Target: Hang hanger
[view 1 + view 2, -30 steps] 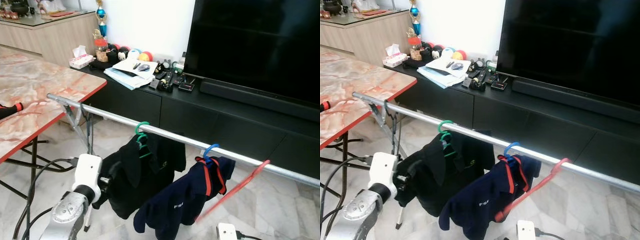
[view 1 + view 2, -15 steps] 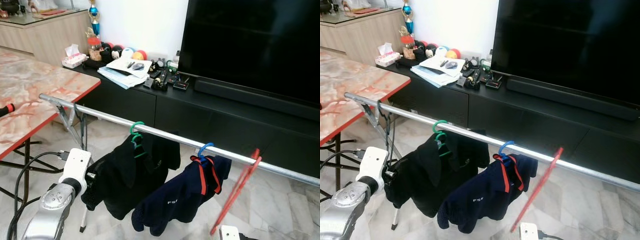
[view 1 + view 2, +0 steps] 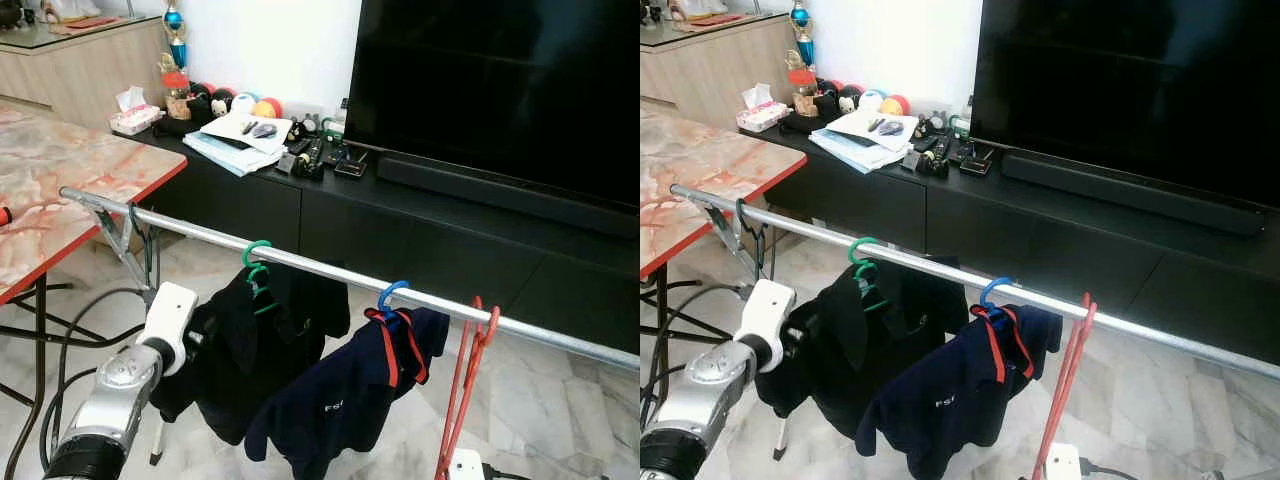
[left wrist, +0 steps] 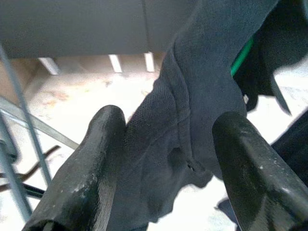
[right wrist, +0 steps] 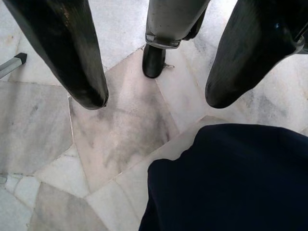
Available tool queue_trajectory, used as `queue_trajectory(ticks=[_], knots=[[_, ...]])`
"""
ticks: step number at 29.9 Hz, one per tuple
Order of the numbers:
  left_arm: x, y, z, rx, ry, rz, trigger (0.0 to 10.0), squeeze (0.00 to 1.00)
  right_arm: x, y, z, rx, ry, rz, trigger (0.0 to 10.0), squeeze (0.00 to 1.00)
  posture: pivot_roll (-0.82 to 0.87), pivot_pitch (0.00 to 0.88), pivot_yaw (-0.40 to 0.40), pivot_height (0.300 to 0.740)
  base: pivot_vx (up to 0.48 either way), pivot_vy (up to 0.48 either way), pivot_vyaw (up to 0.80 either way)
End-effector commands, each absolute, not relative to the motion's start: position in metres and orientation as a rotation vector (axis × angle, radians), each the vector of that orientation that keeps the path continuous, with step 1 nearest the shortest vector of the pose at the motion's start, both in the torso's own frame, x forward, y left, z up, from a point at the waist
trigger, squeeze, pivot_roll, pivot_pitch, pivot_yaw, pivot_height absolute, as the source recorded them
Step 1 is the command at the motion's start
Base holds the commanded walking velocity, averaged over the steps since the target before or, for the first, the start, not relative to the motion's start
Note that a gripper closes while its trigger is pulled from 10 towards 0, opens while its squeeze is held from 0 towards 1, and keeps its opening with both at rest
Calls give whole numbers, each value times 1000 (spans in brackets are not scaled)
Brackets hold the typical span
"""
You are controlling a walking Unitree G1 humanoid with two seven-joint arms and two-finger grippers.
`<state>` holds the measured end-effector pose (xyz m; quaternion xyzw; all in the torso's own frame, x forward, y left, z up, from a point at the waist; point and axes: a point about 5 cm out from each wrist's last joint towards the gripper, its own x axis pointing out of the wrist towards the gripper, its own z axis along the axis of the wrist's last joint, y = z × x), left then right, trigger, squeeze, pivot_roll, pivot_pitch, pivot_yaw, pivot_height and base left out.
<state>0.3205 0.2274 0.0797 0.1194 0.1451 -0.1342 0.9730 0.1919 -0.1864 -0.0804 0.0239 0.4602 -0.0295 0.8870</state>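
Note:
A silver rail (image 3: pixel 330 272) runs from left to right. A green hanger (image 3: pixel 256 262) carries a black shirt (image 3: pixel 262 350). A blue hanger (image 3: pixel 391 295) carries a navy shirt (image 3: pixel 340 400). A bare red hanger (image 3: pixel 468 375) hangs by its hook on the rail, right of the navy shirt, nearly straight down. My left arm (image 3: pixel 150 345) reaches to the black shirt; the left gripper (image 4: pixel 169 118) is open with the shirt's cloth between its fingers. Low over the marble floor, the right gripper (image 5: pixel 156 98) is open and holds nothing, with navy cloth (image 5: pixel 226 178) beside it.
A marble-look table with a red edge (image 3: pixel 60 180) stands at the left. Behind the rail are a black TV console (image 3: pixel 400 220) with papers and small items and a large TV (image 3: pixel 500 90). The rack's folding leg (image 3: pixel 130 240) and cables (image 3: pixel 70 330) are at the lower left.
The red hanger has swung from a steep slant to hang almost straight down from the rail. My left arm has moved down toward the black shirt. The camera has shifted.

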Motion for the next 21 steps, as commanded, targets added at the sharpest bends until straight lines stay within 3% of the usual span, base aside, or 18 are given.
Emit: queue_trajectory(ticks=[1, 8, 21], knots=[[321, 225, 78, 252, 305, -320, 10000, 0, 192, -190, -80, 51, 960, -74, 10000, 0, 182, 19, -67, 740, 0, 0, 0], [307, 202, 64, 249, 376, -555, 10000, 0, 192, -188, -80, 52, 959, -67, 10000, 0, 182, 21, -67, 740, 0, 0, 0], [335, 198, 108, 251, 152, -335, 10000, 0, 191, -187, -81, 49, 963, -65, 10000, 0, 189, 18, -68, 740, 0, 0, 0]])
